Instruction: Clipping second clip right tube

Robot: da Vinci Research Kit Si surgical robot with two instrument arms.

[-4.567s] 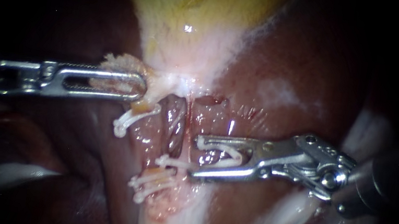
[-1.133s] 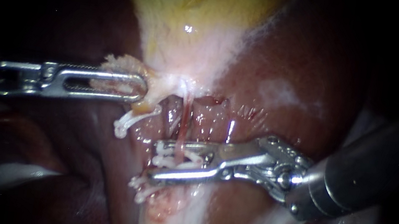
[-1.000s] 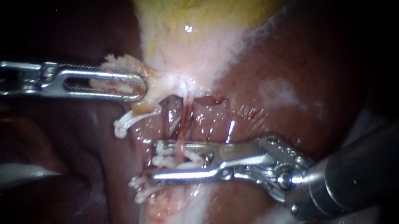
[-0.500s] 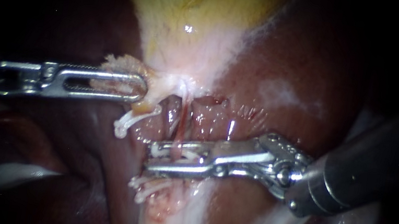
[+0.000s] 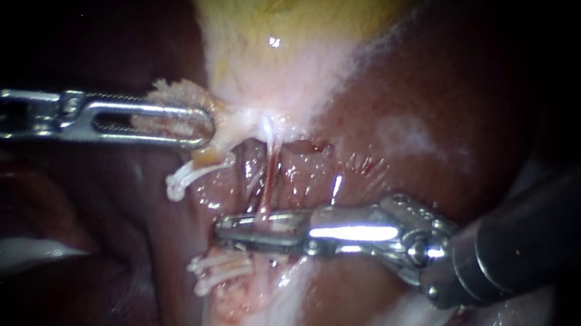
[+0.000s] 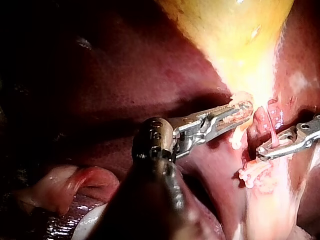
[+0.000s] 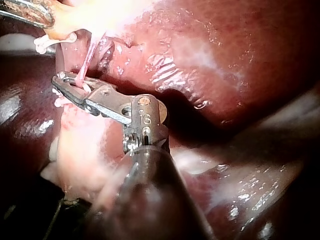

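The right instrument (image 5: 222,226) is clamping its jaws on the thin pink right tube (image 5: 269,179). The left instrument (image 5: 207,127) is pinching the gallbladder (image 5: 282,16).

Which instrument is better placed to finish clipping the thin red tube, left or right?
Right: the right instrument has its jaws shut across the thin red tube; the left instrument grips the gallbladder, apart.

No words or numbers to read on the tissue (just one tiny stamped mark (image 7: 145,119) on the right instrument (image 7: 62,85), near its joint).
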